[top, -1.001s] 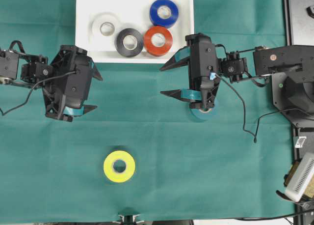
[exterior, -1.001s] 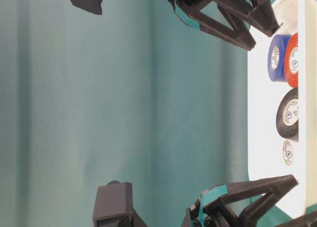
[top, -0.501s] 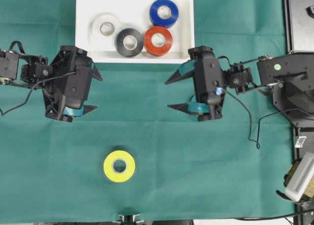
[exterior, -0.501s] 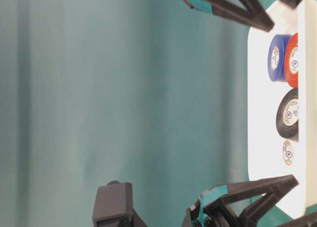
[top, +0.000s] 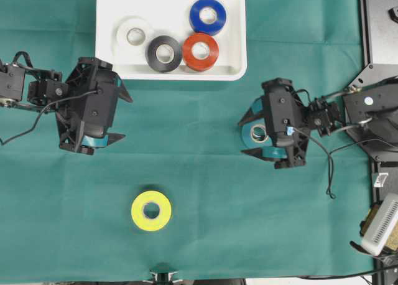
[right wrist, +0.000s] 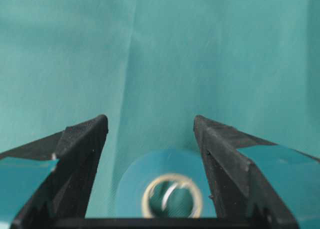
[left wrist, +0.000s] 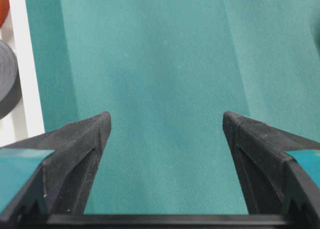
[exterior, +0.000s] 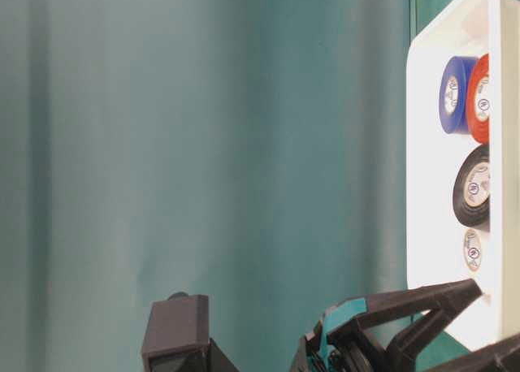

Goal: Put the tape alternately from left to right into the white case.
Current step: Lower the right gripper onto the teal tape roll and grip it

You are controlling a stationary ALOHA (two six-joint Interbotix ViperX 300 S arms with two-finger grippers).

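1. Green cloth covers the tabletop; the white case lies at its far edge in the overhead view, holding four rolls of tape: white, black, red and blue. Black and red touch; blue sits just beyond red.
2. Two rolls lie outside the case: the yellow roll on the near cloth, well apart from both arms, and the teal roll, partly hidden beneath my right end effector.
3. My right end effector is spread wide and grips nothing; in its wrist view the teal roll lies flat between the two fingers, seemingly nearer the right one, its pale core visible.
4. My left end effector is likewise spread and empty, over bare cloth just short of the case; its wrist view shows cloth, the case rim and the edges of the black and red rolls.
5. Risks, as I judge them: closing off-centre could push the teal roll sideways rather than seize it; its colour nearly matches the cloth, so its edges are hard to read; a low finger might snag the cloth; a careless release could knock the rolls already in the case.
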